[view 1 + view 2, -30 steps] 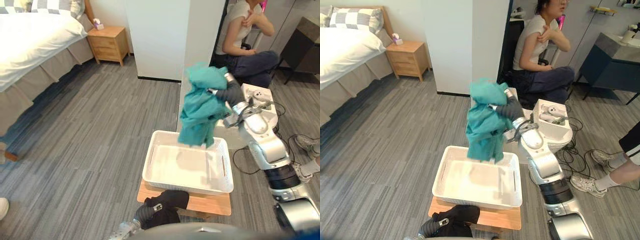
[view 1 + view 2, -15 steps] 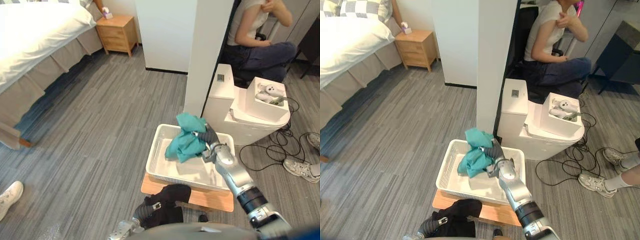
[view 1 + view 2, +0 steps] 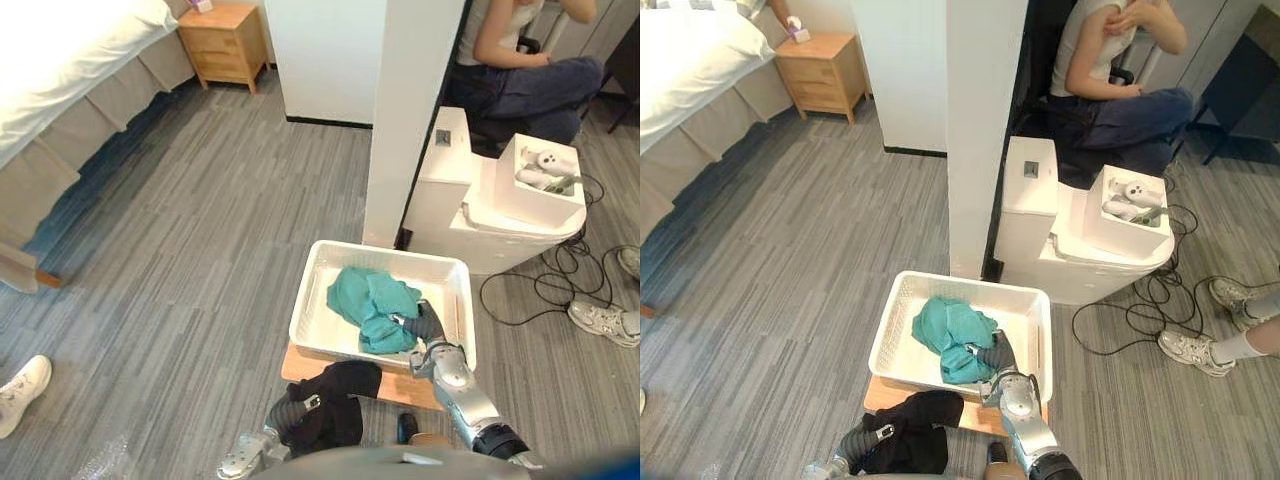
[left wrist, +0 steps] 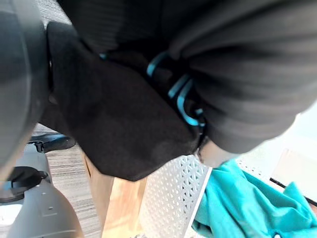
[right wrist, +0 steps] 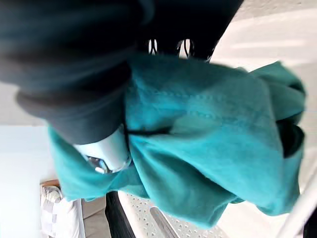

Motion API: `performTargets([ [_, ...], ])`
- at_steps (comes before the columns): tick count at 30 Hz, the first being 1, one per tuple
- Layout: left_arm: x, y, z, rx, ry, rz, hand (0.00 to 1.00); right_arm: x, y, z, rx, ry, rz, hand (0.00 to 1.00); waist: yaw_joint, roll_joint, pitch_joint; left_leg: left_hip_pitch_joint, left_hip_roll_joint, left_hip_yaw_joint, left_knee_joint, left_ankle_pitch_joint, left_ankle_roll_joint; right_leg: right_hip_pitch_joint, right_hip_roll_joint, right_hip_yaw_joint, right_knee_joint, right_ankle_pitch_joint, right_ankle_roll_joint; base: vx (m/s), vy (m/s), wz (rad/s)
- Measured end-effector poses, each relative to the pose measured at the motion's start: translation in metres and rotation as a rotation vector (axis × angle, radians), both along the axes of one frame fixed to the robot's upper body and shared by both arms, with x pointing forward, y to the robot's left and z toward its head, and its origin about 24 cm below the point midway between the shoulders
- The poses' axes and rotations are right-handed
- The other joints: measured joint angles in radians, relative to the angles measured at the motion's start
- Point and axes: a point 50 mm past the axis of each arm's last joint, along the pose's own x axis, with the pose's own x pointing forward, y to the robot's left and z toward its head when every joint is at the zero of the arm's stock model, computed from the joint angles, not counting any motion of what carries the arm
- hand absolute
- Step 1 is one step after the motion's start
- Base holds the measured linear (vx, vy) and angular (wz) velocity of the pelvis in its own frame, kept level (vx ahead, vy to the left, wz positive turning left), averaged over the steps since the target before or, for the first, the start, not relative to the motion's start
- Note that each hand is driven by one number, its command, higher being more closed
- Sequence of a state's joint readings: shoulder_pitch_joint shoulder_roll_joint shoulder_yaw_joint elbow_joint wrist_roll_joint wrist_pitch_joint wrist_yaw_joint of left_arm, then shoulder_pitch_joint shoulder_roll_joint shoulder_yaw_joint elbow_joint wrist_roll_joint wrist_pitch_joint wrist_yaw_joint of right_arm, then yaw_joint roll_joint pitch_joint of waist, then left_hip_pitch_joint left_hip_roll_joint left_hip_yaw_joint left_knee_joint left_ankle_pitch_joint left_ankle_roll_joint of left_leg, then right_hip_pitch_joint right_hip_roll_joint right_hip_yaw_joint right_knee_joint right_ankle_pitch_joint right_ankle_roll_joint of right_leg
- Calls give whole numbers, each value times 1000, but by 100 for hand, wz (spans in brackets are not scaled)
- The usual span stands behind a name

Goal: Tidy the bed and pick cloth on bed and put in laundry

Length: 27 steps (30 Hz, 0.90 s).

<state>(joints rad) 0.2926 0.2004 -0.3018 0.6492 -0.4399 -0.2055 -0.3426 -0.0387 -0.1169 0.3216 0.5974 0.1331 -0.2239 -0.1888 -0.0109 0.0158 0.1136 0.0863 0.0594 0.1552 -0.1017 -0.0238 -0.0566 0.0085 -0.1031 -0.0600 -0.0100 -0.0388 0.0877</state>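
Centrally, teal cloth (image 3: 372,308) heaped in white basket (image 3: 390,252), short of its far rim; right hand (image 3: 429,326) at cloth's near edge, grip indiscernible; grey floor (image 3: 200,220) open leftward.

The cloth (image 3: 372,308) lies in the basket (image 3: 305,300), which sits on a board (image 3: 298,368). The right hand (image 3: 430,330) is at the cloth's near right. A pillar (image 3: 410,110) stands behind the basket. The bed (image 3: 60,70) lies far left, with a nightstand (image 3: 225,40) beside it.
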Motion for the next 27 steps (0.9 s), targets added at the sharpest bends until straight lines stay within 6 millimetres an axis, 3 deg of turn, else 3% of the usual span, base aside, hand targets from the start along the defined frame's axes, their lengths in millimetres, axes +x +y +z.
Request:
performTargets([
  [6, 0, 3, -1, -5, 15, 33, 100, 1, -14, -1, -10, 4, -57, 0, 0, -1, 0, 16, -6, 0, 5, 0, 0, 21, 0, 0, -9, 0, 0, 9, -2, 2],
  [11, -13, 29, -12, 19, 103, 262, 100, -5, -27, -9, -56, 39, -89, 0, 0, -6, -4, 41, -2, 4, 4, -1, -1, 55, 3, -7, -17, -2, -3, -11, -23, 5],
  [15, -24, 49, -14, 17, 128, 413, 100, -29, -41, -29, -91, 148, -144, 0, 1, -9, -7, 55, 6, 4, 0, -1, -2, 70, 7, -10, -18, -2, -3, -36, -33, 2],
  [18, -21, 62, -9, 9, 83, 515, 100, -44, -53, -38, -127, 211, -193, 0, 0, -15, -13, 54, 8, 5, -1, -1, -2, 70, 9, -12, -19, -2, -3, -58, -30, 0],
  [23, -1, 99, 17, 52, -106, 723, 100, -73, -76, -51, -134, 299, -316, 0, -2, -24, -26, 50, 6, 5, -1, -1, -2, 70, 11, -16, -26, -2, -4, -10, -5, 0],
  [27, 31, 141, 74, 139, -437, 871, 100, -103, -97, -64, -122, 403, -415, 0, -1, -36, -41, 45, 6, -5, 0, -1, -2, 70, 13, -28, -26, -4, -7, 10, -17, 7],
])
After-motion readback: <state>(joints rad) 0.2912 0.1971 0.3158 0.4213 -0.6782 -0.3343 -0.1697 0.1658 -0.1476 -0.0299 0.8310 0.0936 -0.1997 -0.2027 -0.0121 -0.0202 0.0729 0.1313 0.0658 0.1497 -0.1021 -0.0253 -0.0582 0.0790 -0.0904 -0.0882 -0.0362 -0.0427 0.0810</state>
